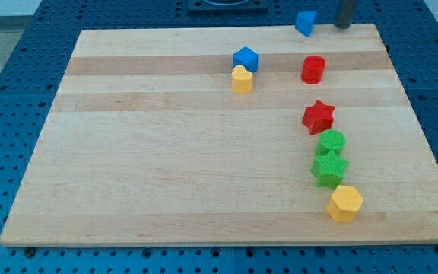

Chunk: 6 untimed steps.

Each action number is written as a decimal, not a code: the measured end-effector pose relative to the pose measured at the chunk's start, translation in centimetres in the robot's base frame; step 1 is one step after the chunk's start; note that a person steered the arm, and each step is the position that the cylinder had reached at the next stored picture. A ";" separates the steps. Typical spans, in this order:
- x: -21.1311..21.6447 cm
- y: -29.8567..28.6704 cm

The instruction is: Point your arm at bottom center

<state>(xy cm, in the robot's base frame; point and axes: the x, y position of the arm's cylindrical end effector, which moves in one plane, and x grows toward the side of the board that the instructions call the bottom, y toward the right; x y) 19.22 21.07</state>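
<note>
The bottom centre of the surface (59, 152) is bare. Going left to right: yellow block (242, 79) touching the blue cube (245, 58), then a blue block (305, 23) on the top edge just beside my tip (344, 26), a bare rod grasping nothing. Swinging down diagonally, I risk clipping the red cylinder (313, 69) or red star (318, 116)

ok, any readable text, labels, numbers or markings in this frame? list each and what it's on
None. No text, label, brand, number or sign shows anywhere in the camera view.
Wooden board: bare grain only.
Blocks, e.g. the red star and the yellow hexagon: plain coloured faces.
Blue perforated table: holes only.
My tip, at the view's top, right of the blue block on the board's top edge: dark, unmarked.
</note>
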 end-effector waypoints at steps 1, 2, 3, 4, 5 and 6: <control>0.3 -9.6; 2.6 -17.1; 3.8 -21.3; 4.2 -22.7; 11.4 -29.8; 24.4 -33.9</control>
